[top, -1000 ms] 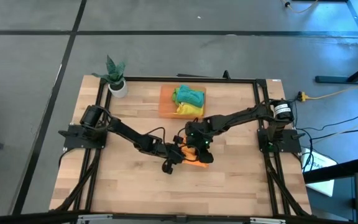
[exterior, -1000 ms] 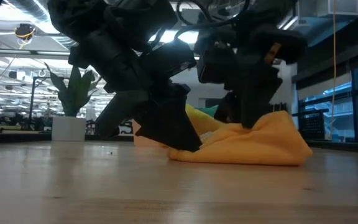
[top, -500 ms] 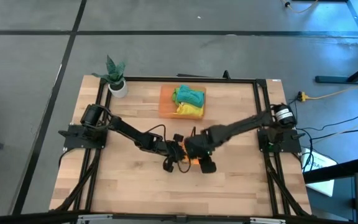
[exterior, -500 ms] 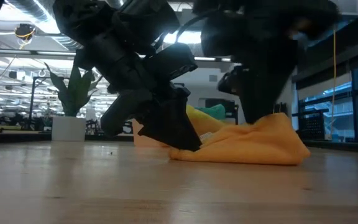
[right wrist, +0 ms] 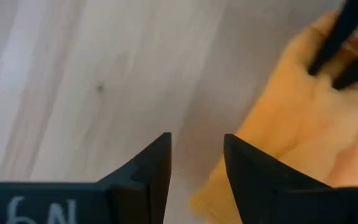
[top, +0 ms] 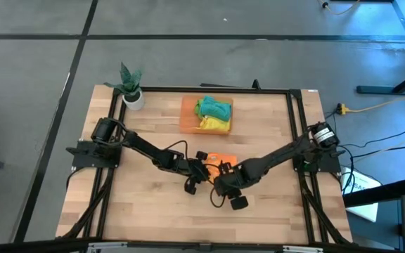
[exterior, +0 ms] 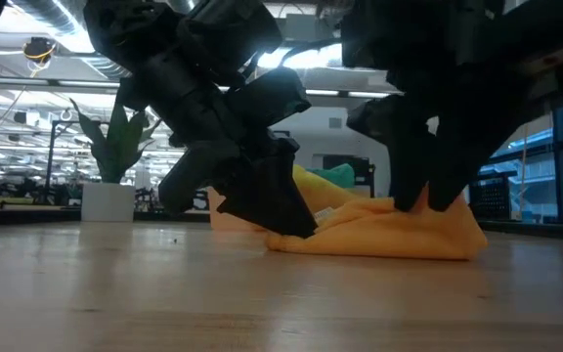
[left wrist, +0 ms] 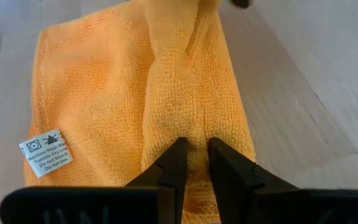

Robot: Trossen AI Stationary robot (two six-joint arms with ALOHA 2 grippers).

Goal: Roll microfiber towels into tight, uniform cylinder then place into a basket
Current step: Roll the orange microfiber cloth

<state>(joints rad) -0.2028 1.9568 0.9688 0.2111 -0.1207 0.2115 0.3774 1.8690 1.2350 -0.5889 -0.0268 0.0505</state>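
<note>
While my left hand [left wrist: 191, 155] keeps its fingers pinched on a raised fold of the orange towel [left wrist: 135, 106] in the middle of the worktop [top: 153, 211], my right hand [right wrist: 196, 163] has pulled back from the cloth. A second ago it sat over the towel's far side; now it hangs just off the near edge, its fingers parted and grasping nothing, with bare wood showing between them in the right wrist view. The towel lies loosely bunched rather than rolled, one creased ridge running along it and its care label [left wrist: 47, 150] facing up. I judge the rolling has hardly begun, and the right hand looks to be repositioning for a fresh bite at the near edge. The basket [top: 188, 121] waits at the back of the worktop, already holding a teal towel [top: 213, 107] and a yellow towel [top: 216, 124].
</note>
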